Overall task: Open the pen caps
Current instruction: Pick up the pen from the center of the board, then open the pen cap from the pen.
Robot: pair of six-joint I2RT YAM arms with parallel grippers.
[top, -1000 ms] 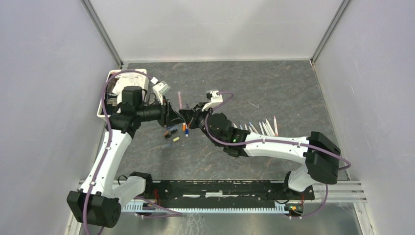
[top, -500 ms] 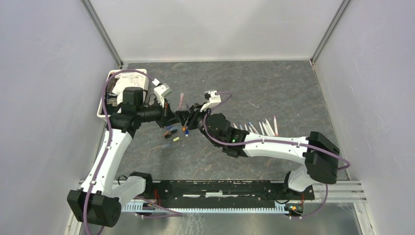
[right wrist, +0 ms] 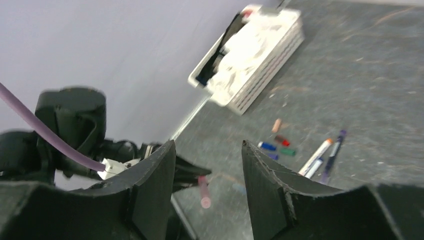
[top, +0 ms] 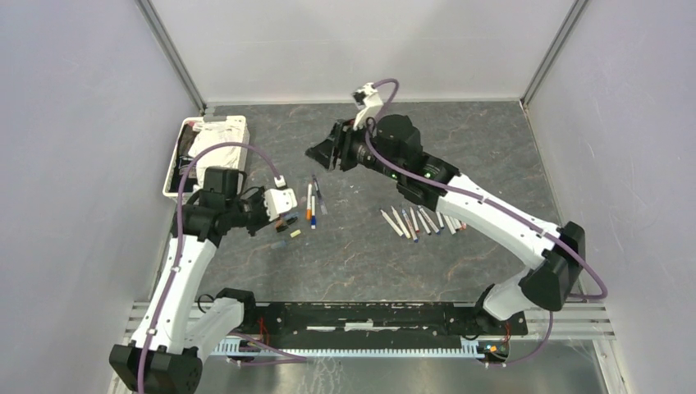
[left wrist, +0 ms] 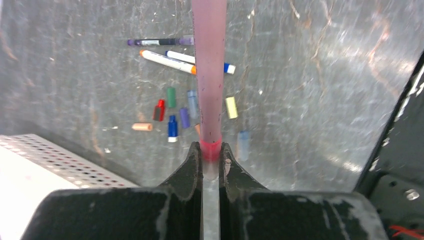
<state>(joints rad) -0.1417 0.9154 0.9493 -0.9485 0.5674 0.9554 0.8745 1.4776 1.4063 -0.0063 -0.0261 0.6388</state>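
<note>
My left gripper (left wrist: 211, 150) is shut on the end of a pink pen (left wrist: 209, 70), which points away over the table. Below it lie loose pen caps: green (left wrist: 171, 96), red (left wrist: 159, 110), blue (left wrist: 172, 128), purple (left wrist: 184, 117), yellow (left wrist: 231, 107) and peach (left wrist: 142, 127). In the top view the left gripper (top: 275, 217) hovers beside these caps (top: 288, 222). My right gripper (top: 318, 153) is raised behind them, open and holding nothing. The right wrist view looks between its open jaws (right wrist: 207, 150) at the pink pen (right wrist: 202, 192) and the caps (right wrist: 276, 145).
Three capped pens (top: 311, 201) lie just right of the caps, purple (left wrist: 160, 42), orange (left wrist: 167, 61) and blue (left wrist: 200, 60). A row of white pens (top: 418, 220) lies under the right arm. A white tray of cloth (top: 210, 135) stands at the far left.
The grippers, close together a second ago, have parted. The right one opened and swung up and back. The left one shut on the pink pen and drew back toward the near left.
</note>
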